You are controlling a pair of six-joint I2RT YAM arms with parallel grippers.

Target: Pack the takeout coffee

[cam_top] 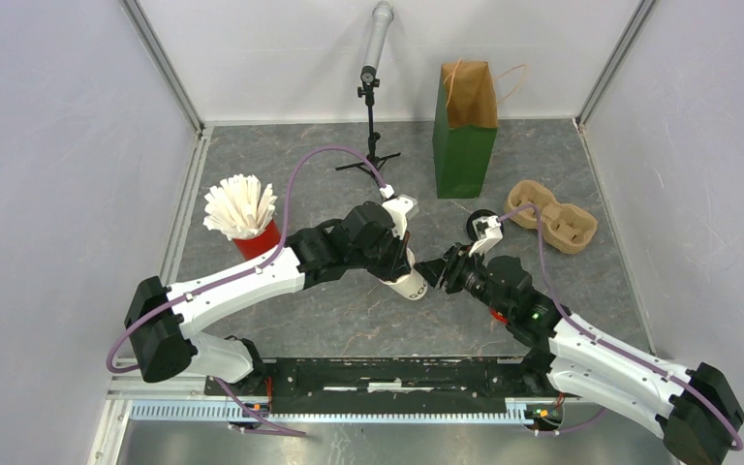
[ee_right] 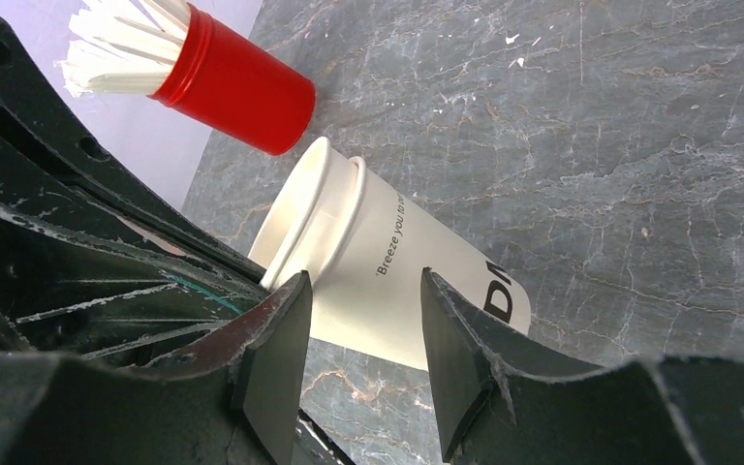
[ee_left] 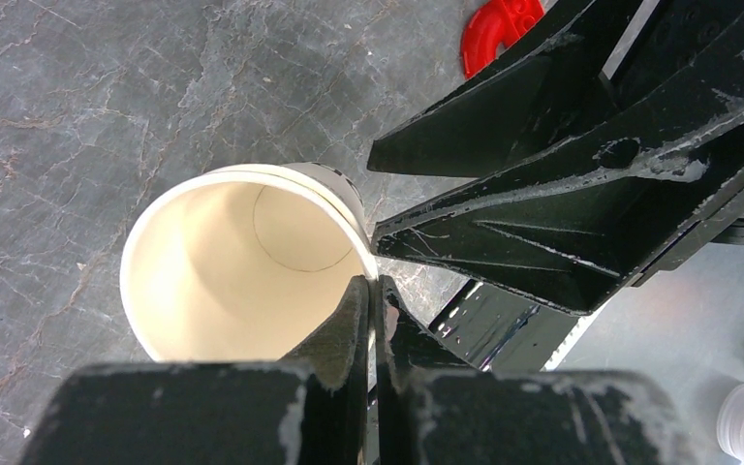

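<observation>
Here the cup (cam_top: 409, 283) sits at mid-surface (cam_top: 349, 320), between the two arms. It is tilted, with its open mouth up and toward the left arm and its base down and toward the right arm. No lid is on it; the left wrist view looks straight into an empty cream interior.

The left end effector (ee_left: 373, 291) is pressed together on the cup's rim, one finger inside the wall and one outside. The right end effector (ee_right: 363, 291) is spread about halfway, and the cup's side lies just ahead in the gap between its fingers. One tip comes right up to the rim beside the left fingers. I cannot tell whether it touches.

So the cup's long axis runs slantwise from left arm to right arm, roughly across the right fingers' gap, which does not suit a squeeze on the body. The bag (cam_top: 465, 136) stands upright and open at the far side, well apart from the cup. It is nearer the right arm's reach, so a handover to that arm looks likely.
</observation>
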